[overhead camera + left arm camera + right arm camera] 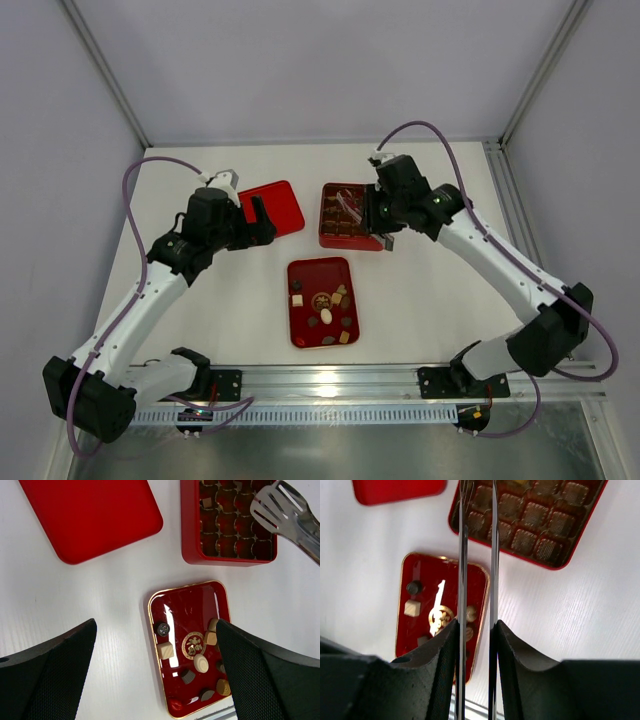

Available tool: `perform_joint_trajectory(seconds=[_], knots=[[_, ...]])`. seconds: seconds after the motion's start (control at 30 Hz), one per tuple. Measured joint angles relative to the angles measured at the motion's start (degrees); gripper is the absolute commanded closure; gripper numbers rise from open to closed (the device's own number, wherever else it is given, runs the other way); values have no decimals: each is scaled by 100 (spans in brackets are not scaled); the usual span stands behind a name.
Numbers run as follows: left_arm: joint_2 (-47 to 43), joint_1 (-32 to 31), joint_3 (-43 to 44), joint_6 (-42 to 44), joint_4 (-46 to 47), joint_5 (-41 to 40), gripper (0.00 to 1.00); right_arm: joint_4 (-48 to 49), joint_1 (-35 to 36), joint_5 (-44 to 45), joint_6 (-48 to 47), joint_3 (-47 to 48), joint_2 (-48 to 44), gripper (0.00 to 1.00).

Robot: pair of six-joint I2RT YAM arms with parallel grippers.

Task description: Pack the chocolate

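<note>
Several small chocolates [326, 316], dark, tan and cream, lie on a flat red gold-rimmed tray [300, 270]; they also show in the left wrist view [200, 663] and the right wrist view [412, 608]. My right gripper [385, 215] [476, 622] is shut on metal tongs [350, 208] [280, 510] [463, 555]. The tong tips hang over the red compartment box [343, 243] [189, 530] [520, 556] and look empty. A tan piece [206, 502] sits in one compartment. My left gripper [258, 222] [156, 625] is open and empty, high above the table, left of the tray and beyond it.
A flat red lid [272, 208] [90, 515] [395, 490] lies left of the box, just beyond my left gripper. White tabletop surrounds the items. A metal rail [330, 380] runs along the near edge, and walls close in the back and sides.
</note>
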Motion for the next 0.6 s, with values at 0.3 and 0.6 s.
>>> perform_joint_trajectory(seconds=[0.3, 0.6], knots=[[2, 0, 0, 0, -4, 0, 0, -527, 1631, 299, 337, -671, -1099, 62], [2, 0, 0, 0, -9, 2, 0, -1220, 2820, 407, 879, -1180, -1185, 63]])
